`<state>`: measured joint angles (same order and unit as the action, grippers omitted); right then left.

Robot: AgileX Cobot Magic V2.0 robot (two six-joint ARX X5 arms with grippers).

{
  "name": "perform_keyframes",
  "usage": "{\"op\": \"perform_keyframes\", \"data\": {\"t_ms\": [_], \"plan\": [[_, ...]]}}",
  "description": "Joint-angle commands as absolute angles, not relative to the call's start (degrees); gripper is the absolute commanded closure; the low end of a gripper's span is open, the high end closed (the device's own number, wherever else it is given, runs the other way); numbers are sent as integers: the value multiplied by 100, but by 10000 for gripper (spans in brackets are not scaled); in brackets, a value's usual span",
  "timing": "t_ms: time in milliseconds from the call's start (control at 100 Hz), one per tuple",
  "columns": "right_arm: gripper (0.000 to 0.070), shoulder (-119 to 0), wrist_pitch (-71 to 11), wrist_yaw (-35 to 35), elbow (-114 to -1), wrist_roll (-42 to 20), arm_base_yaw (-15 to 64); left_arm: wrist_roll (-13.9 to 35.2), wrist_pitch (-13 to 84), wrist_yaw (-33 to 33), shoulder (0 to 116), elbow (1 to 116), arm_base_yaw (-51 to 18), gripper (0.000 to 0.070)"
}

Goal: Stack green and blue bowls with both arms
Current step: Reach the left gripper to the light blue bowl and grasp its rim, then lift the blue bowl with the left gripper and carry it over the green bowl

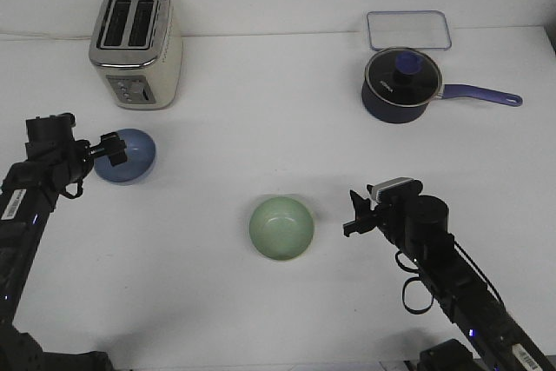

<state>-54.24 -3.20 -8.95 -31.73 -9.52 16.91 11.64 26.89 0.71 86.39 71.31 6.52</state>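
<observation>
The light blue bowl (130, 155) sits at the left of the white table, upright with its opening facing up. My left gripper (112, 149) is at its left rim, with the fingers open over the rim. The pale green bowl (281, 228) stands upright near the middle front, empty. My right gripper (354, 214) is to the right of the green bowl, a short gap away and not touching it. Its fingers are spread and hold nothing.
A cream and silver toaster (136, 45) stands at the back left, just behind the blue bowl. A dark navy saucepan (400, 86) with a lid and purple handle is at the back right. A clear rectangular container (408, 30) lies behind it.
</observation>
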Motion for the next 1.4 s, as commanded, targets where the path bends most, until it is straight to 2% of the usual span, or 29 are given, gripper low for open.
{"op": "perform_keyframes", "data": {"t_ms": [0,410,460,490,530,640,650,680,850,1110,1250,1390], "plan": [[431,-5441,-252,-899,-3210,-1031,1712,1074,2703,-56,8910,7227,725,117],[431,-5443,-259,-899,-3210,-1026,1712,1055,2211,-388,10077,7234,939,117],[431,-5443,-261,-899,-3210,-1026,1712,1055,2196,-392,10141,7234,939,135],[431,-5443,-261,-899,-3210,-1026,1712,1055,2178,-392,10169,7234,939,183],[431,-5443,-261,-899,-3210,-1026,1712,1050,2143,-392,10195,7234,937,289],[431,-5443,-259,-897,-3210,-1026,1712,1052,2045,-419,10204,7234,937,683],[432,-5443,-259,-897,-3210,-1026,1712,1052,2043,-423,10204,7234,937,700],[431,-5443,-261,-897,-3210,-1026,1712,1052,2025,-423,10204,7236,937,682],[431,-5443,-261,-897,-3210,-1026,1712,1046,2241,-543,10088,7400,937,688],[431,-5443,-263,-899,-3210,-1031,1712,987,2436,-1846,8982,7640,731,687],[432,-5443,-285,-899,-3210,-1031,1712,869,2842,-2130,8329,7640,244,687],[431,-5443,-305,-902,-3210,-1031,1712,659,3194,-2357,8093,7640,-648,687]]}}
